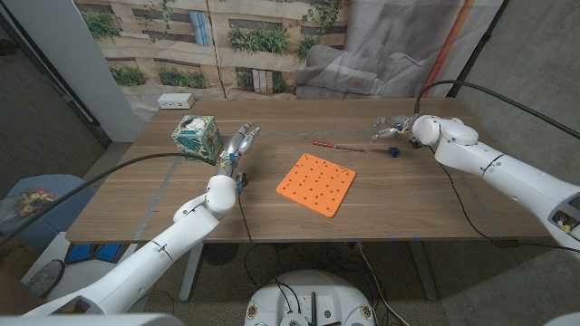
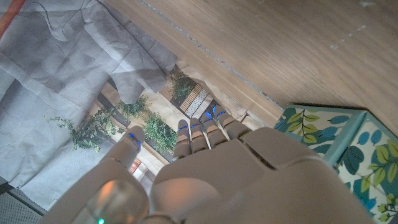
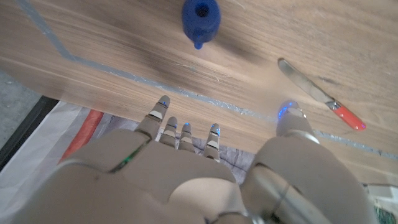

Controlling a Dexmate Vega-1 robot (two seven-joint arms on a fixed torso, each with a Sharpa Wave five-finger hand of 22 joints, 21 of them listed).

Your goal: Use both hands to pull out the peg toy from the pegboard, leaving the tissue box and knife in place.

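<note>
Orange pegboard (image 1: 315, 184) mid-table (image 1: 408, 204), blue peg (image 1: 394, 151) at its 2 o'clock beside right hand (image 1: 396, 132), knife (image 1: 337, 144) at 12, tissue box (image 1: 196, 137) at 10 by left hand (image 1: 236, 149), both hands' fingers spread, holding nothing

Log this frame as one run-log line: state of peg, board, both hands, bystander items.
blue peg out, on table | orange pegboard empty | left robot hand open beside tissue box | right robot hand open near peg | knife untouched

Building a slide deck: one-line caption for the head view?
Blue peg toy out of the orange pegboard, beside the open right hand; knife and tissue box undisturbed.
</note>
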